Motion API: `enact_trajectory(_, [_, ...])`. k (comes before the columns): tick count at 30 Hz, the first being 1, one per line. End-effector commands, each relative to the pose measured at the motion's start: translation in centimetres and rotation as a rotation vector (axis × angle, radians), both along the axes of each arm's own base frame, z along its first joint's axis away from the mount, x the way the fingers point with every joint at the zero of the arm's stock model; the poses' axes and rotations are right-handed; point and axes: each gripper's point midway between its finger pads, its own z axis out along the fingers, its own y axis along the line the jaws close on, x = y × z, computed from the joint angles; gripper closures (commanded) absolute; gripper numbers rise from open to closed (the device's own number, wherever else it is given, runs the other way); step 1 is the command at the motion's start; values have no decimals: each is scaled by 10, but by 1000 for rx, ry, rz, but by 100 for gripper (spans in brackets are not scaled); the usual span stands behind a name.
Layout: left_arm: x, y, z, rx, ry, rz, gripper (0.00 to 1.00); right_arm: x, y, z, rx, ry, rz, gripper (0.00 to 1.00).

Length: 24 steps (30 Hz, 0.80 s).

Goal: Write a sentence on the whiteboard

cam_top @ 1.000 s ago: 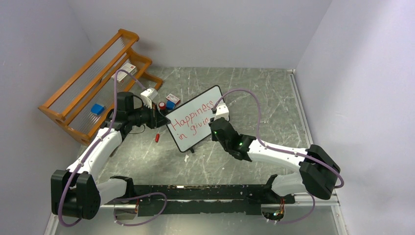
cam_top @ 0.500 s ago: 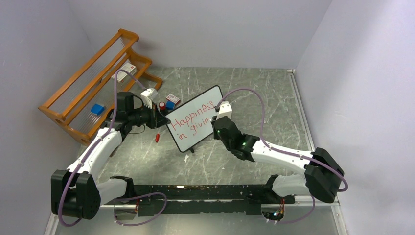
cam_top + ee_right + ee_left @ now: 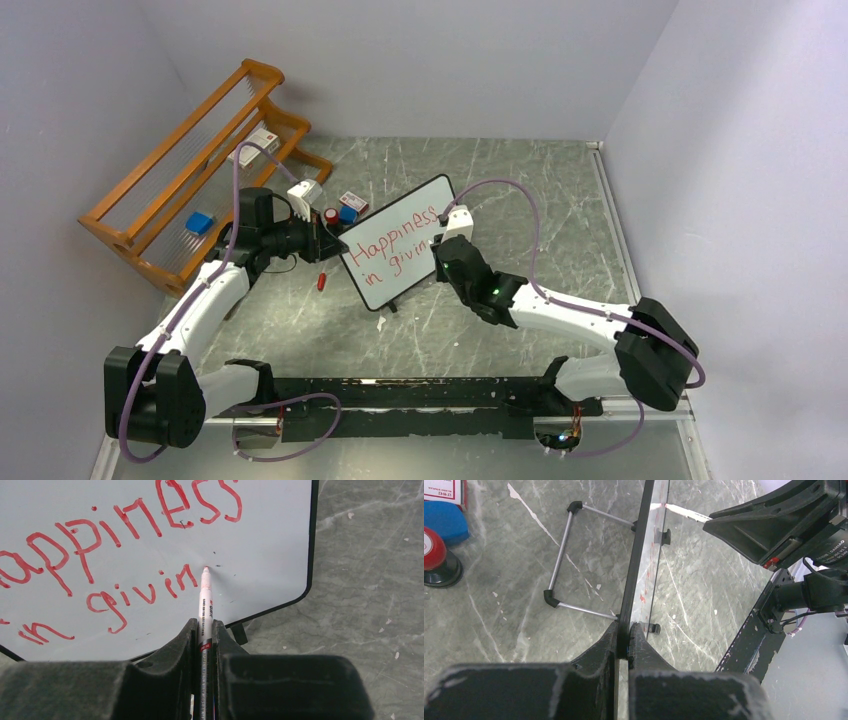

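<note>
The grey stone-look table (image 3: 560,230) fills the floor of the top view. A wooden rack (image 3: 150,190) sits at about 10 o'clock on it.

The whiteboard (image 3: 400,284) stands near the middle of the table. Its long side runs from 8 o'clock up to 2 o'clock. Its white face looks toward 5 o'clock, at the right arm. A thin wire stand (image 3: 574,555) props it up from behind.

The left gripper (image 3: 624,630) is pinched tight on the black edge of the board at its 9 o'clock end. The right gripper (image 3: 204,626) is squeezed on a thin marker (image 3: 205,600).

In the right wrist view the marker points straight up to 12 o'clock. Its red tip sits against the white face, just right of the last letter. In the top view it points toward 10 o'clock.

The sentence (image 3: 392,232) is in red, in two lines that climb toward 2 o'clock. It reads "Happiness" and under it "in givin".

A tiny red piece (image 3: 321,281) lies on the table at 7 o'clock from the board, a little apart from it.
</note>
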Motion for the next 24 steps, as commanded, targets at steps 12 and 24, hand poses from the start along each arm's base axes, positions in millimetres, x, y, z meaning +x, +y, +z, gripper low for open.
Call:
enact_trajectory(12, [-6, 19, -42, 130, 101, 53, 95, 17, 5, 8, 18, -34, -16, 100])
enact_trajectory(24, [-6, 19, -43, 131, 103, 54, 95, 18, 12, 21, 42, -57, 11, 100])
